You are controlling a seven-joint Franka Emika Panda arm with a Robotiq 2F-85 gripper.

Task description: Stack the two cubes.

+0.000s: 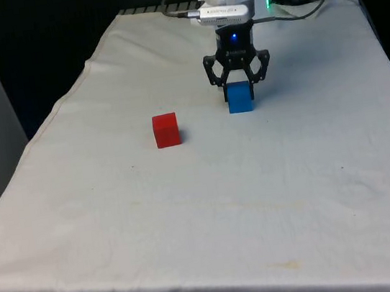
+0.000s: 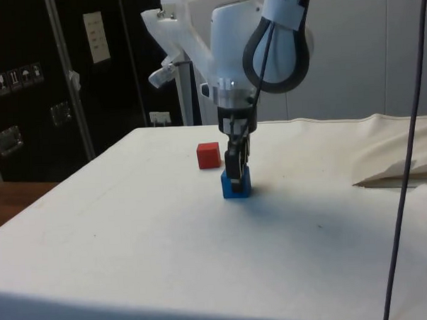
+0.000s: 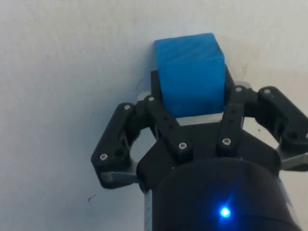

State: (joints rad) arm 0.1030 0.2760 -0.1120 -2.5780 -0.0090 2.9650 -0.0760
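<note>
Red cube (image 1: 166, 130) nearest camera, alone on desk (image 1: 212, 216), untouched. Hand (image 1: 239, 82) down over blue cube (image 1: 240, 97), fingers (image 3: 166, 120) pressed on its two sides, pinching it. Blue cube apparently on cloth, not lifted. Red cube well apart, toward front view's left. Stack not begun: grasp likely done; lift, carry, place on red left.
</note>
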